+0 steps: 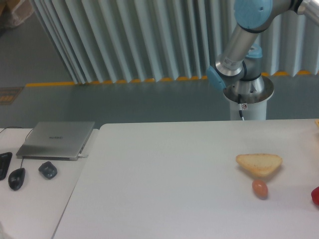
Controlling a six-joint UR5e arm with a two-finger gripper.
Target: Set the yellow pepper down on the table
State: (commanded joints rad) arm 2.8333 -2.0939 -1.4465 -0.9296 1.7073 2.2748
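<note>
Nearest to the camera, on the table [164, 184], you have the orange-brown ball [259, 187] and, just behind it and almost touching, the bread slice [259, 164]. At the right edge a red thing [315, 195] is cut off by the frame, so you cannot say what it is. On the left, the adjoining desk [35, 204] carries a laptop [56, 140] and two mice [32, 174].

The yellow pepper is not visible anywhere. A tiny yellowish spot sits at the far right border, but it is too small to name. Most probably the pepper is out of the frame on the right, waiting there, not held.

Further back stands the arm [239, 45] on its pedestal [247, 99]; its upper link leaves the frame at the top right. The gripper is outside the view, but it is spread and not pinching anything.

My judgement: you are in the reach step, not yet the release. The next move needs the gripper brought low over the pepper before closing.
</note>
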